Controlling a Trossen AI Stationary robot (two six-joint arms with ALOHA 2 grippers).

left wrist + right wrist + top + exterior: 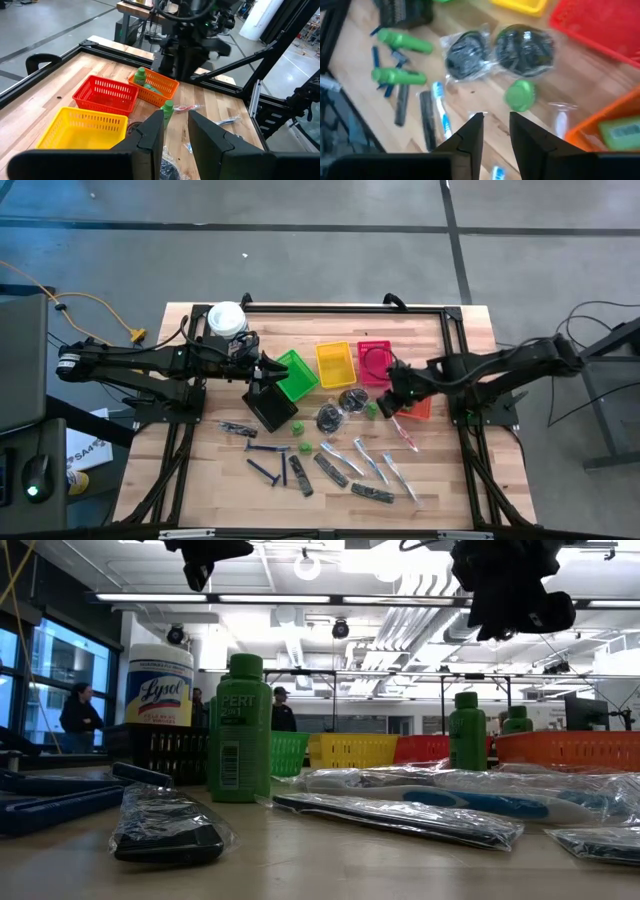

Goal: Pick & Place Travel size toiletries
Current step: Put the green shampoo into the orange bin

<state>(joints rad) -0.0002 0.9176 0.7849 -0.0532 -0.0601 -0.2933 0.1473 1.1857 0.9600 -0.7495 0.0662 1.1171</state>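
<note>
The travel size toiletries are lying scattered on the wooden table [450, 380], mostly on the half nearer the camera in the high view. Two clear-bagged dark round pieces [495, 52] are seen side by side just in front of the row of baskets, with an upright green bottle [520, 95] standing beside them. Two more green bottles [400, 57] are standing upright further out, next to dark blue razors [268, 470], dark grey strips [330, 470] and clear-white packets [375, 465] holding toothbrushes.

The right gripper [496, 125] is being held above the table near the upright bottle and the orange basket [157, 86]; its fingers are set a narrow gap apart and nothing is seen between them. In the orange basket one green bottle is standing and another green item is lying, though what the lying item is cannot be made out clearly.

The left gripper [175, 127] is being held over the area of the black basket [268, 402] and the green basket [293, 373], its fingers likewise narrowly parted with nothing gripped. The yellow basket [82, 129] and red basket [106, 95] are shown with nothing inside. A white tub [160, 685] is standing at the far left corner.
</note>
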